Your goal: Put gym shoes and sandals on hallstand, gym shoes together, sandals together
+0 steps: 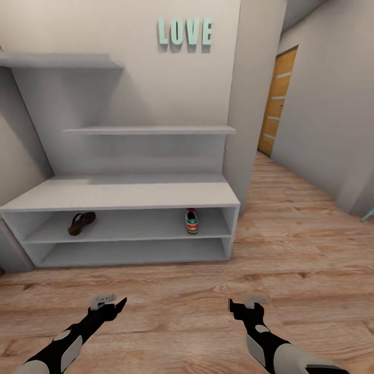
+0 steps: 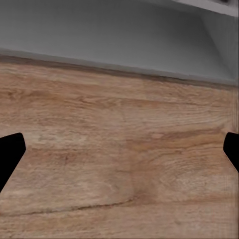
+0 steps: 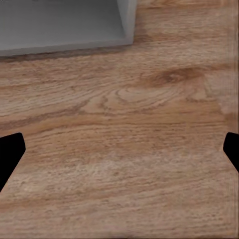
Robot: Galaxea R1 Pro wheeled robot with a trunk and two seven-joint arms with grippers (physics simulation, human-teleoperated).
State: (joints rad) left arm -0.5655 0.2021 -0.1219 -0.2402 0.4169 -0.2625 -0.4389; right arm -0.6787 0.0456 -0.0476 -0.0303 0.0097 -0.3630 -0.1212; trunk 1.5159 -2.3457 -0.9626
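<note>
Nearest camera, left hand [image 1: 120, 304] and right hand [image 1: 232, 306] hover low over corridor floor [image 1: 176, 296], both empty, fingers spread wide apart in wrist views. Beyond floor, hallstand [image 1: 124, 195] stands against wall. On its upper open tier: one sandal [image 1: 81, 223] near left end, one gym shoe [image 1: 192, 221] near right end, well apart. Farther back, "LOVE" letters [image 1: 185, 32] on wall; wooden door [image 1: 278, 101] down corridor, right.

Teal LOVE letters [image 1: 185, 32] sit high on the pale far wall [image 1: 156, 83]. Far right, an orange wooden door [image 1: 277, 102] with pale horizontal bands stands down the hallway.
</note>
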